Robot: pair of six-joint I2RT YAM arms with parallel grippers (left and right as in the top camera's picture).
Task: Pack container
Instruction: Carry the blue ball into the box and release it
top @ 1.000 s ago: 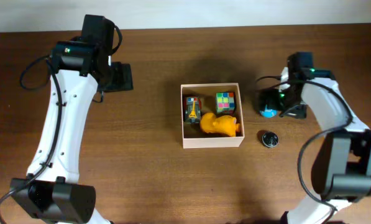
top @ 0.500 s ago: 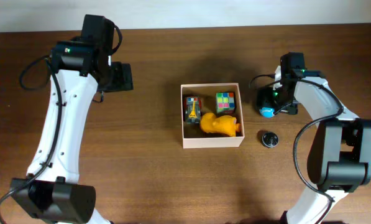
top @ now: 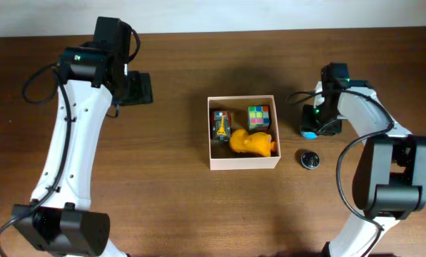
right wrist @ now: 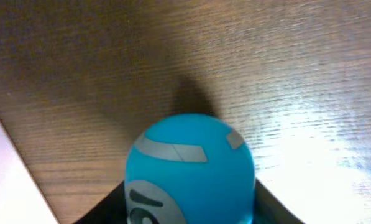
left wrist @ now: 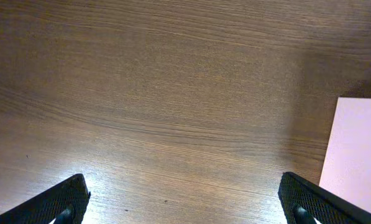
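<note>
— How are the jaws set?

— The right jaws are seen closed against both flanks of the blue ball (right wrist: 190, 168). No gap shows on either side, so a grip is judged to be taken. Whether the ball is lifted off the bench (top: 170, 207) cannot be told. The left jaws are held wide open over bare wood, with nothing between the fingertips (left wrist: 61, 202).

— Where is the container placed?

— The container (top: 242, 163) is set mid-bench. From it, the ball is found at three o'clock, near the right wall. A small black disc (top: 310, 158) lies at four o'clock, near. The left jaws are parked at ten o'clock, well apart, presumably so that the box's mouth is left free for the right arm.

— Why is the ball flanked from two sides?

— A smooth, glossy sphere with grey markings is likely to squirt out if pinched off-centre, so an even squeeze across it is thought to be intended.

— What is packed already?

— Three toys are seen inside. A colour-tiled cube (top: 259, 117) sits at one o'clock, a rounded yellow toy (top: 252, 143) at five o'clock and a small blocky figure (top: 220, 125) at nine o'clock. The walls are plain card, white outside and tan within. A little bare floor is seen at seven o'clock, so the ball is probably best released there.
</note>
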